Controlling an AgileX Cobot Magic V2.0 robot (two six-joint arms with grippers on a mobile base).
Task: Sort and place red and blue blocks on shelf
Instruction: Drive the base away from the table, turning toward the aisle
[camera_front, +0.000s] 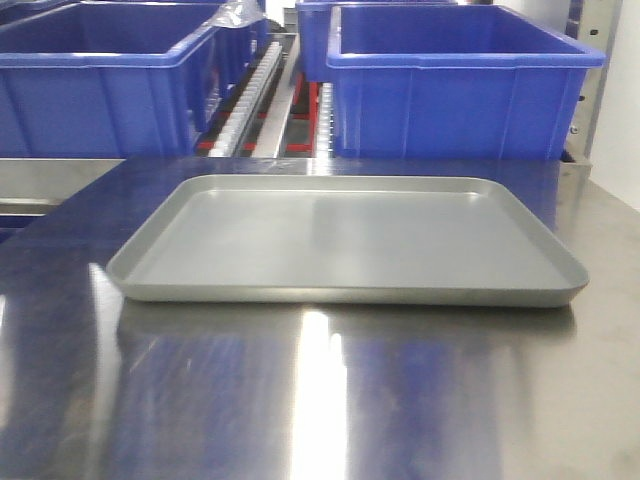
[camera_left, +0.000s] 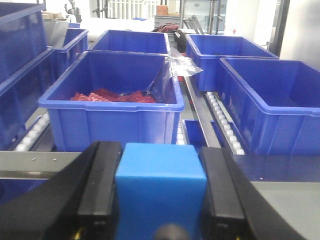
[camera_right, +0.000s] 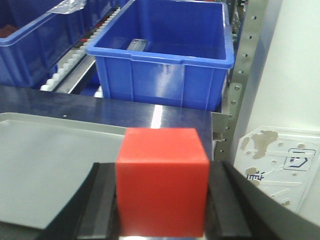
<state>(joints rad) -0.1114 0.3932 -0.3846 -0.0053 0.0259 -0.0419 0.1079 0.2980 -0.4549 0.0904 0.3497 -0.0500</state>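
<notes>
- The left tool is clamped on a small matte mid-blue cube; its two black fingers press flat against opposite side faces, so the cube sits square and upright between them and cannot twist
- The right tool grips a small matte bright-red cube the same way, jaws on its left and right faces, top face level; a hold this even should let the cube go down flat when released
- Both cubes are carried off any surface, one colour per arm, which fits a sorting job: each can go to its own spot without a swap
- Below and to the left of the red cube lies a shallow grey metal tray; the front view shows the tray resting on the reflective stainless-steel worktop with nothing in it
- Ahead of the blue cube runs the flat brushed steel front rail of the shelf, and just behind it stands a large blue plastic bin holding loose red pieces; what they are is too blurred to tell
- More blue bins sit on white roller tracks behind the worktop, and a perforated steel upright frames the rack on the right
- My reading: both picks are done and placing is what remains; neither cube has reached the shelf yet, and each arm needs to bring its cube to the shelf before letting go
</notes>
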